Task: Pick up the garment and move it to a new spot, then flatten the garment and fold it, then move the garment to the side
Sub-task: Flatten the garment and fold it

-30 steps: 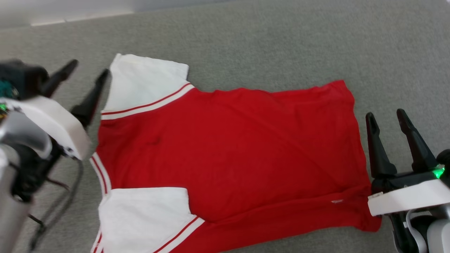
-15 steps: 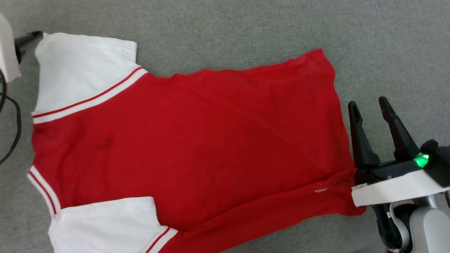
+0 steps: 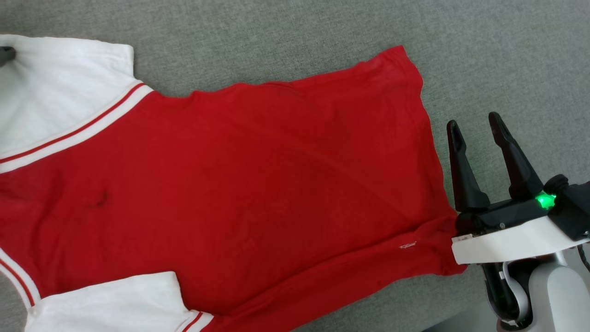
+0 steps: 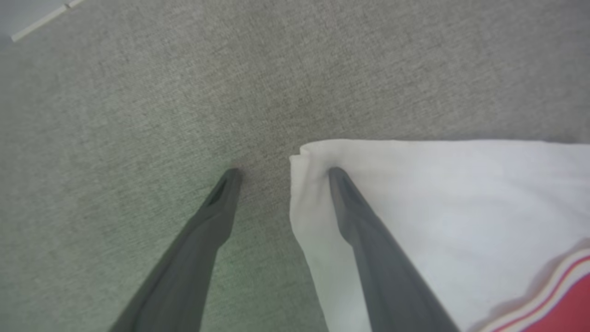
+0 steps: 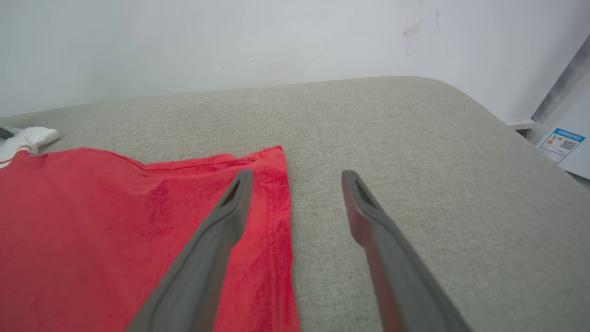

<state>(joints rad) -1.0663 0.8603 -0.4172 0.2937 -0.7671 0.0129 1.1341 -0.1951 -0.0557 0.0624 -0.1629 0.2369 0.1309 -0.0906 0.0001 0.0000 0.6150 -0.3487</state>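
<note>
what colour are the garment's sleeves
White sleeves, with red-and-white striped trim; the head view shows it best.

A red garment with white short sleeves and red-and-white striped trim lies spread flat on a grey fabric surface, plain red side up. Its sleeves point to the head view's left, its hem to the right, lightly creased near the lower hem corner.
</note>
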